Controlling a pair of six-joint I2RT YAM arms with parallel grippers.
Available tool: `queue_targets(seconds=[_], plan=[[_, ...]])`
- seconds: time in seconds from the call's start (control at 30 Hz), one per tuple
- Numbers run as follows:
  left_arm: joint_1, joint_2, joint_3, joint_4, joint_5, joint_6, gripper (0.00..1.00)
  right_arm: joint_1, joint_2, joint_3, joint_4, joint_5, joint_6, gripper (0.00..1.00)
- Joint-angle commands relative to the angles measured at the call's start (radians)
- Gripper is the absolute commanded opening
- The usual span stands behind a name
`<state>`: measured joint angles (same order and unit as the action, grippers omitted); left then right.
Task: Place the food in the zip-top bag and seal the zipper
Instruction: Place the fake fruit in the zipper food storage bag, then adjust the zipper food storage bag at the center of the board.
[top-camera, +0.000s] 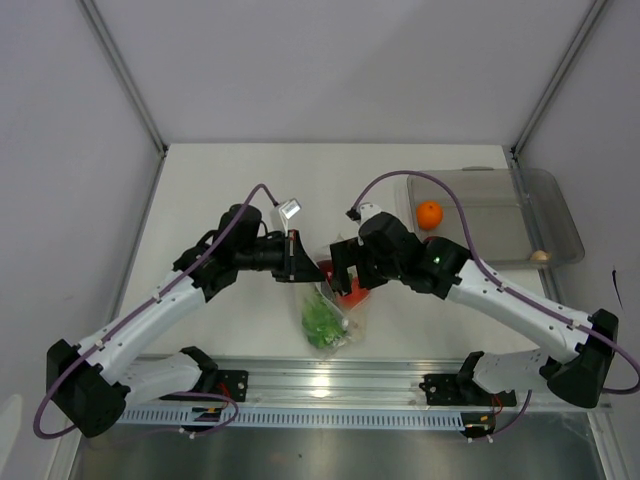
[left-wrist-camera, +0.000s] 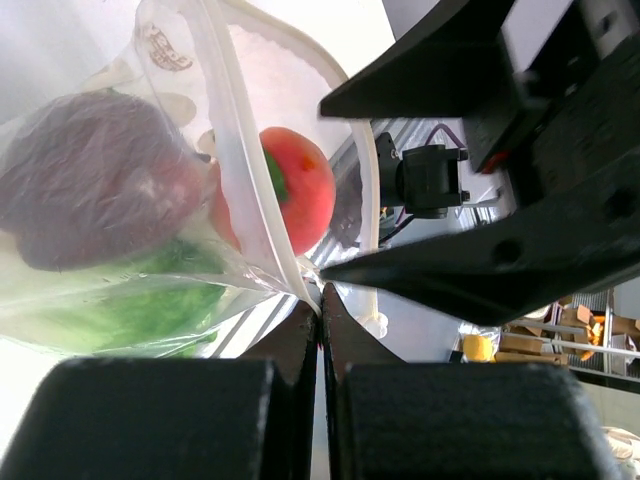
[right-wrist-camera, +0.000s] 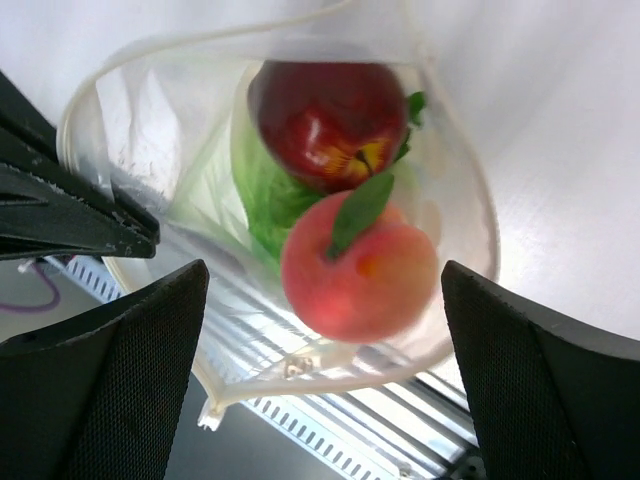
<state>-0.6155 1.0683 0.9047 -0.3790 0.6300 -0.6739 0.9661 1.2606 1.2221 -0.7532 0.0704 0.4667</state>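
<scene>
Well, zip-top bag (top-camera: 330, 305): it sat mid-surface between the two claws, near the front edge, its mouth gaping wide toward the right wrist camera.
Zipper (left-wrist-camera: 240, 150): it ran as a pale strip along the open rim, unsealed, its two sides well apart.
Peach-coloured fruit (right-wrist-camera: 360, 270): already inside the bag, nearest the mouth, with a green leaf across it.
Dark red fruit (right-wrist-camera: 325, 120): inside too, deeper in, just behind the peach-coloured one.
Cabbage (right-wrist-camera: 262, 190): inside, tucked beside both fruits toward the bag's lower end.
Left claw (left-wrist-camera: 320, 295): it was pinched tight on the bag's rim, thin plastic caught between the closed jaws.
Right claw (top-camera: 345, 268): its fingers were spread wide over the bag's mouth, gripping nothing.
Orange (top-camera: 429, 214): outside the bag, in the clear tray (top-camera: 545, 215) at the far right.
Beige piece (top-camera: 540, 256): it lay at the tray's near edge, well apart from the orange.
Surface (top-camera: 230, 180): white, carrying bag and tray.
</scene>
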Motion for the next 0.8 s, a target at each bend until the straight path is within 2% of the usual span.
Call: queue_targets(seconds=[0.0, 0.13, 0.3, 0.53, 0.6, 0.63, 0.73, 0.77], plan=[[0.007, -0.030, -0.001, 0.005, -0.006, -0.007, 0.01, 0.003, -0.032, 0.085, -0.077, 0.132, -0.005, 0.99], [0.008, -0.028, -0.003, 0.008, -0.006, -0.009, 0.01, 0.002, -0.056, 0.114, -0.142, 0.187, 0.004, 0.99], [0.008, -0.030, -0.006, 0.012, -0.003, -0.010, 0.01, -0.030, -0.090, 0.067, -0.150, 0.174, 0.021, 0.99], [0.008, -0.039, -0.009, 0.009, -0.001, -0.009, 0.01, -0.073, -0.081, -0.030, -0.092, 0.122, 0.021, 0.84], [0.007, -0.044, -0.009, 0.006, -0.003, -0.007, 0.01, -0.087, -0.067, -0.048, -0.060, 0.105, 0.018, 0.73], [0.007, -0.045, -0.009, 0.005, -0.003, -0.007, 0.01, -0.092, -0.063, -0.058, -0.042, 0.085, 0.012, 0.58], [0.007, -0.053, -0.013, 0.003, -0.006, -0.007, 0.01, -0.104, -0.043, -0.075, -0.011, 0.056, 0.006, 0.43], [0.008, -0.056, -0.016, 0.002, -0.006, -0.007, 0.01, -0.104, -0.038, -0.078, -0.003, 0.031, 0.004, 0.34]])
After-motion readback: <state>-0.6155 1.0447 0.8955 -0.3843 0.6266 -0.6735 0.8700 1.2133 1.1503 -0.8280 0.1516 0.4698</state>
